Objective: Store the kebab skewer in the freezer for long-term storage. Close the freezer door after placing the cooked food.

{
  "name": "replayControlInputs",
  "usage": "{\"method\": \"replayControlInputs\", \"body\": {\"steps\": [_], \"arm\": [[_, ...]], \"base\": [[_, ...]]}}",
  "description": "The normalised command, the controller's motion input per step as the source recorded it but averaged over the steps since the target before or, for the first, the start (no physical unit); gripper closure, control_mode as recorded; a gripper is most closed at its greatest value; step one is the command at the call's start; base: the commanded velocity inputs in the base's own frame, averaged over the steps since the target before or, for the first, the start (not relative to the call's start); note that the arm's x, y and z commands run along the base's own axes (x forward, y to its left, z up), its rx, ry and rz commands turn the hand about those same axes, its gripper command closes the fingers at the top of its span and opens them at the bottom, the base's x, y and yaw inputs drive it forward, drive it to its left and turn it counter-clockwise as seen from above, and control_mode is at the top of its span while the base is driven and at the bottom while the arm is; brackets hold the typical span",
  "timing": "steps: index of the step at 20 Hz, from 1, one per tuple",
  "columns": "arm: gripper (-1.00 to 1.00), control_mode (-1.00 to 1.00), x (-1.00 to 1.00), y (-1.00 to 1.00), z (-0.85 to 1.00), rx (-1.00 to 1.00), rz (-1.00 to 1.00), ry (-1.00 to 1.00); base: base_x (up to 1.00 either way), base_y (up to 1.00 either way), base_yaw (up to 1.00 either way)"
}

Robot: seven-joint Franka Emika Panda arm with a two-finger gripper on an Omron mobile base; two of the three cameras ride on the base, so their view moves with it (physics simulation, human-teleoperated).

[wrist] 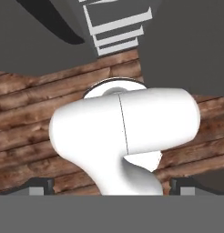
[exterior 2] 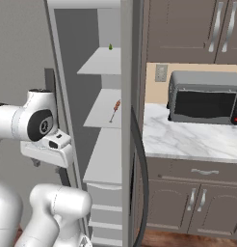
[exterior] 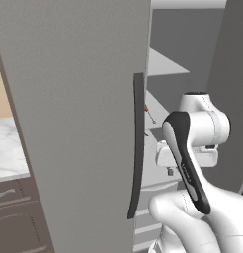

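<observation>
Left: freezer door (exterior: 79,123), swung open, its long dark handle (exterior: 138,148) upright at the free edge, just left of the arm.

Centre: tool (wrist: 112,186), fingers (wrist: 41,185) wide apart, nothing between them, pointing down at the wooden floor (wrist: 22,132).

Right of the tool: freezer (exterior 2: 103,144), interior exposed. Kebab skewer (exterior 2: 114,110) lies flat on a middle shelf (exterior 2: 103,120), long axis running front to back.

Far right: counter (exterior 2: 188,140) with microwave (exterior 2: 204,98).

Judgement: skewer stored; door lies to the tool's left, still to be pushed shut.
</observation>
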Motion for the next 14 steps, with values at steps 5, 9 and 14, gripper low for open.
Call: {"method": "replayControlInputs", "body": {"steps": [5, 9, 14], "arm": [[-1.00, 1.00, -0.14, 0.00, 0.00, 0.00, 0.00, 0.00], [-1.00, 1.00, 0.00, 0.00, 0.00, 0.00, 0.00, 0.00], [-1.00, 1.00, 0.00, 0.00, 0.00, 0.00, 0.00, 0.00]], "base": [[-0.26, 0.00, 0.00], [-0.83, 0.00, 0.00], [-0.79, 0.00, 0.00]]}}
